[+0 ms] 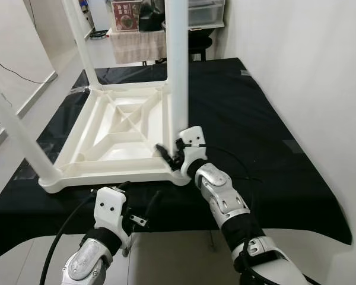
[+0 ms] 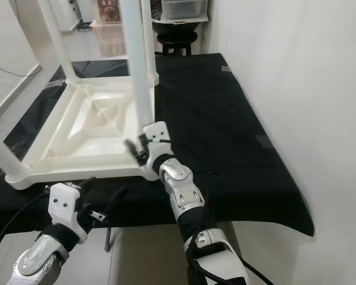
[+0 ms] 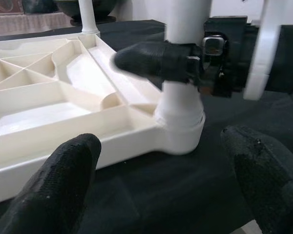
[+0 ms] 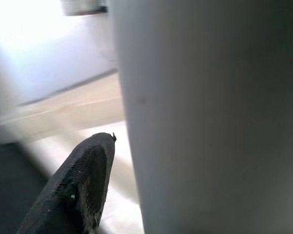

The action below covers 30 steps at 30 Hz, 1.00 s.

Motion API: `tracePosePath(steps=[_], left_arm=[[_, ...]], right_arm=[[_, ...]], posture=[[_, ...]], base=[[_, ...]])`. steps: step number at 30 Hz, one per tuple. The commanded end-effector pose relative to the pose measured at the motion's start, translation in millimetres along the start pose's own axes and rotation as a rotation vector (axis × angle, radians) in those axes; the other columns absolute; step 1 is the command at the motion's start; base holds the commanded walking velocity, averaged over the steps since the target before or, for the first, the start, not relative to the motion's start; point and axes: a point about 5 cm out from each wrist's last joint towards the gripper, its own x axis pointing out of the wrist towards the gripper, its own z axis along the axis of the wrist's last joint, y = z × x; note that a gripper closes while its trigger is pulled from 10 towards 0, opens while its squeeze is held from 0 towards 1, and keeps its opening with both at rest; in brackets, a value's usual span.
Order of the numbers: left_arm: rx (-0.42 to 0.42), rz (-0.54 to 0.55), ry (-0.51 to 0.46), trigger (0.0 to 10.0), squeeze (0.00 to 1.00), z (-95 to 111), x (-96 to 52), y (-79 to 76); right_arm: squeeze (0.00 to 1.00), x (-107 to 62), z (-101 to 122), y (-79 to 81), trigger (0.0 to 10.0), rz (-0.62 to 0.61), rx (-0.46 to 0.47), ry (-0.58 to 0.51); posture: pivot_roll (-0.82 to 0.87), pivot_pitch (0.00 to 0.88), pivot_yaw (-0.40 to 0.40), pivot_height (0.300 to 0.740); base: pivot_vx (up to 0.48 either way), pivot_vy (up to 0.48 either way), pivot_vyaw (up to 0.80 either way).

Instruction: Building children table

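Left gripper (image 1: 141,205): fingers spread wide, holding nothing, just in front of the table's near edge.
Table (image 1: 115,127): white, upside down on a black cloth (image 1: 255,130) (legs pointing up), directly beyond the left gripper.
Leg (image 1: 178,65): upright in the near right corner socket.
Right gripper (image 1: 169,155): fingers open beside the leg's base.

Pressed close against a white table leg (image 4: 210,117), tall and smooth, spanning twelve to six o'clock and everything toward three. At seven o'clock, one black textured fingertip (image 4: 78,185) of the right gripper, just beside the leg. Behind, toward ten o'clock, blurred pale floor and wall.
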Motion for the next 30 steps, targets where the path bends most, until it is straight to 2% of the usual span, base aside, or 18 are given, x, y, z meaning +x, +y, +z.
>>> tracePosePath(steps=[1,2,3,4,6,8,12,13,14,15,17,19,23,30], left_arm=[[-0.002,-0.002,0.019,10.0,0.00,-2.1,-0.4,1.4],[-0.003,-0.002,0.019,10.0,0.00,-2.3,-0.2,1.3],[-0.003,-0.003,0.019,10.0,0.00,-2.5,0.0,1.1],[-0.003,-0.003,0.019,10.0,0.00,-2.5,0.0,1.1],[-0.002,-0.002,0.020,10.0,0.00,-3.0,0.8,0.7],[-0.002,-0.002,0.020,10.0,0.00,-3.3,1.1,0.6],[-0.001,-0.002,0.022,10.0,0.00,-3.9,1.4,0.4],[-0.002,-0.003,0.023,10.0,0.00,-4.3,1.6,0.1],[-0.002,-0.003,0.024,10.0,0.00,-4.5,1.7,-0.2],[-0.003,-0.004,0.024,10.0,0.00,-4.7,1.7,-0.5],[-0.003,-0.004,0.024,10.0,0.00,-4.7,1.7,-0.5],[-0.004,-0.004,0.024,10.0,0.00,-4.7,1.8,-1.1],[-0.006,-0.005,0.024,10.0,0.00,-4.7,1.6,-1.6],[-0.012,-0.010,0.023,10.0,0.00,-4.1,1.2,-2.2]], right_arm=[[0.31,7.7,12.1,11.4,10.0,0.181,-0.032,-0.016],[0.31,7.1,15.7,7.6,10.0,0.254,-0.060,-0.008],[0.00,6.2,19.6,1.2,10.0,0.310,-0.117,0.009],[0.00,6.2,19.6,1.2,10.0,0.310,-0.117,0.009],[0.00,5.6,27.7,-9.1,10.0,0.407,-0.173,0.051],[0.00,5.5,30.4,-12.1,10.0,0.435,-0.192,0.068],[0.00,8.3,34.2,-15.5,10.0,0.446,-0.172,0.089],[0.00,8.9,34.1,-16.0,8.0,0.456,-0.136,0.095],[0.00,8.3,33.3,-16.5,3.4,0.473,-0.103,0.103],[0.00,6.8,31.7,-17.0,0.0,0.491,-0.085,0.110],[0.00,6.8,31.7,-17.0,0.0,0.491,-0.085,0.110],[0.00,1.2,27.0,-18.5,0.0,0.555,-0.064,0.129],[0.00,-3.2,24.4,-20.1,0.0,0.598,-0.043,0.132],[0.00,-14.0,22.0,-25.1,0.0,0.666,-0.013,0.103]], posture=[[0.03,0.063,0.007,0.740],[0.03,0.063,0.007,0.740],[0.04,0.060,0.003,0.740],[0.04,0.060,0.003,0.740],[0.04,0.055,0.001,0.740],[0.04,0.055,0.001,0.740],[0.05,0.052,0.000,0.740],[0.05,0.051,-0.002,0.740],[0.05,0.051,-0.003,0.740],[0.05,0.053,-0.005,0.740],[0.05,0.053,-0.005,0.740],[0.05,0.055,-0.005,0.740],[0.04,0.059,-0.001,0.740],[0.03,0.068,0.005,0.740]], base=[[0.000,0.000,0.00],[0.000,0.000,0.00],[0.000,0.000,0.00],[0.000,0.000,0.00],[0.000,0.000,0.00],[0.000,0.000,0.00],[0.000,0.000,0.00],[0.000,0.000,0.00],[0.000,0.000,0.00],[0.000,0.000,0.00],[0.000,0.000,0.00],[0.000,0.000,0.00],[0.000,0.000,0.00],[0.000,0.000,0.00]])
